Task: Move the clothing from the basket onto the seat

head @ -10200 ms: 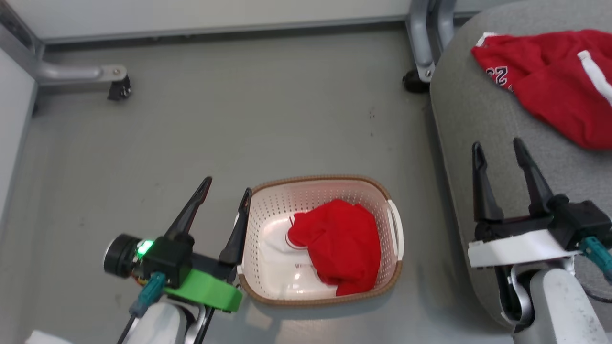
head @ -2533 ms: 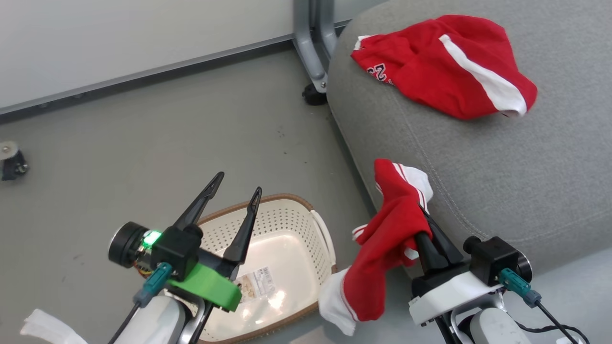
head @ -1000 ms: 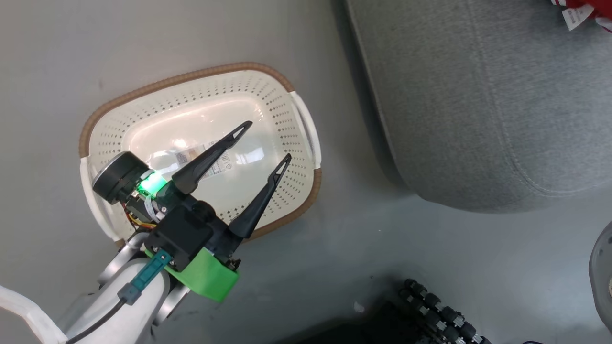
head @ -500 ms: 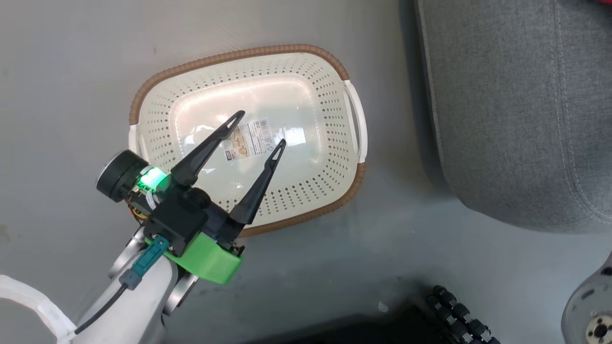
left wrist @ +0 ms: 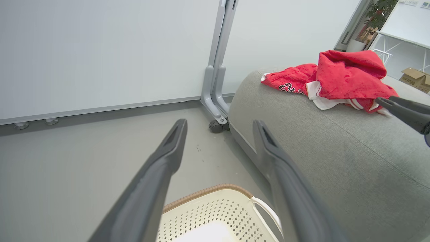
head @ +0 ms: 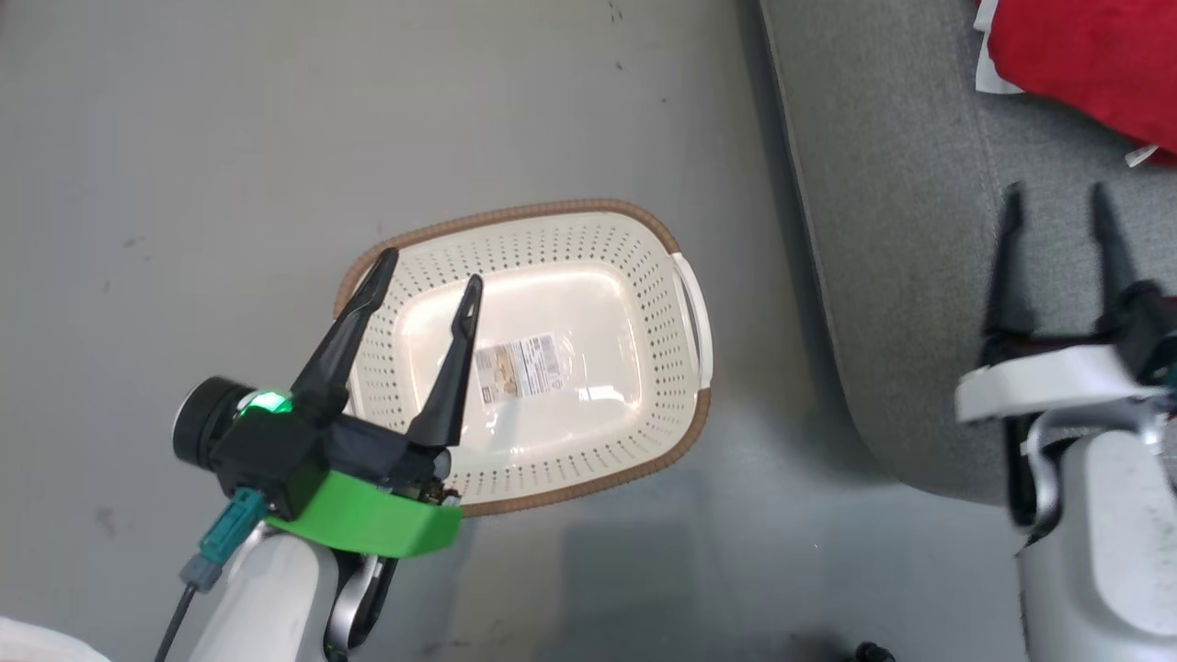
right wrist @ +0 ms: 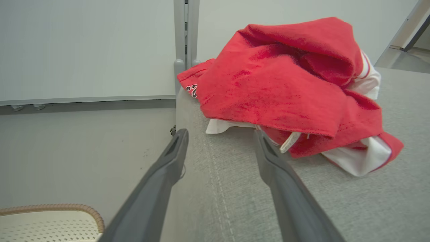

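The red clothing [right wrist: 289, 90] lies heaped on the grey seat [right wrist: 336, 201], one garment draped over the other, whose dark number print [left wrist: 285, 88] shows at its left. A corner of the clothing [head: 1085, 55] reaches the head view's top right. The cream basket [head: 588, 441] stands on the floor holding nothing but a label on its bottom. My left gripper [head: 430, 267] is open above the basket's left part. My right gripper [head: 1057, 198] is open over the seat [head: 883, 230], just short of the clothing, with nothing between its fingers.
Grey floor [head: 230, 138] surrounds the basket. A grey metal frame leg with a castor [left wrist: 216, 126] stands against the white wall [left wrist: 100, 50] behind the seat's corner. A cardboard box [left wrist: 415, 79] sits far off beyond the seat.
The camera has shifted, and the basket now sits lower and more central. My right gripper has come into view, open over the seat. The left gripper stays open over the basket.
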